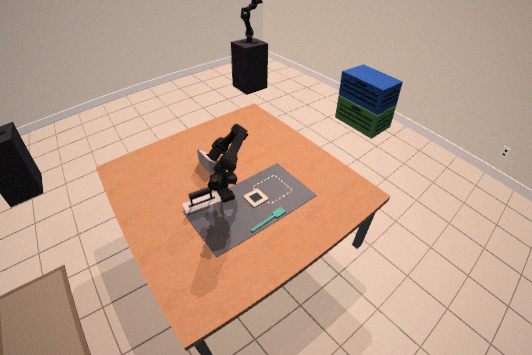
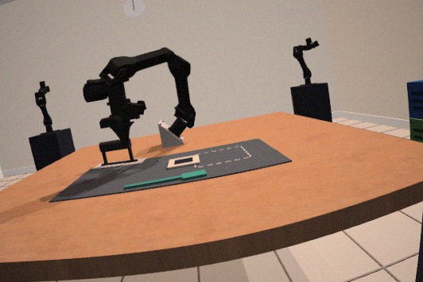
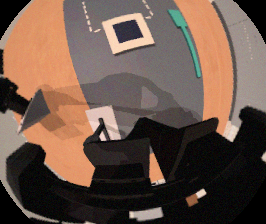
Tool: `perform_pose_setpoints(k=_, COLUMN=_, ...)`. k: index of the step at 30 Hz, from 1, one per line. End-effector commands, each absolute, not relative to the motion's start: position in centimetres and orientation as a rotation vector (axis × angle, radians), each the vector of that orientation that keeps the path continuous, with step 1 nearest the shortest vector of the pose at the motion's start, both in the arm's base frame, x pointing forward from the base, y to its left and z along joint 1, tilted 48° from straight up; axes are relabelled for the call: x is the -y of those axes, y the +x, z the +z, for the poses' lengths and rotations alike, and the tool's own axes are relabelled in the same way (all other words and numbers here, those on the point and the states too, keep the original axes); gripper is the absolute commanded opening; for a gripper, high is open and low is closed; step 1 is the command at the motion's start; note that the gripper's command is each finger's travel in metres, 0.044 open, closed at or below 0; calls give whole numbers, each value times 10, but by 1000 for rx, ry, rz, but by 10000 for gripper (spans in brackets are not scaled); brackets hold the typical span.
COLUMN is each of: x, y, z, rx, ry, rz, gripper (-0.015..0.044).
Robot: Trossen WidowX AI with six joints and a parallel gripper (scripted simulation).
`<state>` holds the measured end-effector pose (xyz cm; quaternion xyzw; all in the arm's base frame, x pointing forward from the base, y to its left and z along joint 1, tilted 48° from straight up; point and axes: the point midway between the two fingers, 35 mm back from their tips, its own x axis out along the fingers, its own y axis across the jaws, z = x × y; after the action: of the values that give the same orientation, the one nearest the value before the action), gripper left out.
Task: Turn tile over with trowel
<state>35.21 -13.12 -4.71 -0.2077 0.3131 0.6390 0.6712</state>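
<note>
Tile lies on mat between outline and trowel

The room reads as a robotics lab or test room: bare beige walls, a tiled floor and almost no furnishing around the orange counter at its middle. A black robot arm is mounted on the counter, and beyond it more small arms stand on dark pedestals near the walls. To the counter's far right, a blue crate sits on a green one, and a round wall clock hangs high behind the counter.
</note>
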Motion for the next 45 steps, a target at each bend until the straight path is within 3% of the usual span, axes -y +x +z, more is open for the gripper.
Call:
perform_pose_setpoints(k=1, x=131, y=352, z=-47, rx=-705, ry=-468, rz=1440, gripper=0)
perform_pose_setpoints(k=2, x=131, y=352, z=-47, rx=-705, ry=-468, rz=1440, gripper=0)
perform_pose_setpoints(k=6, x=131, y=352, z=-47, rx=-705, ry=-468, rz=1440, gripper=100)
perform_pose_setpoints(k=27, x=131, y=352, z=-47, rx=-705, ry=-468, rz=1440, gripper=100)
perform_pose_setpoints(k=31, x=131, y=352, z=-47, rx=-705, ry=-468, rz=1440, gripper=0)
perform_pose_setpoints(k=45, x=131, y=352, z=-47, rx=-705, ry=-468, rz=1440, gripper=0)
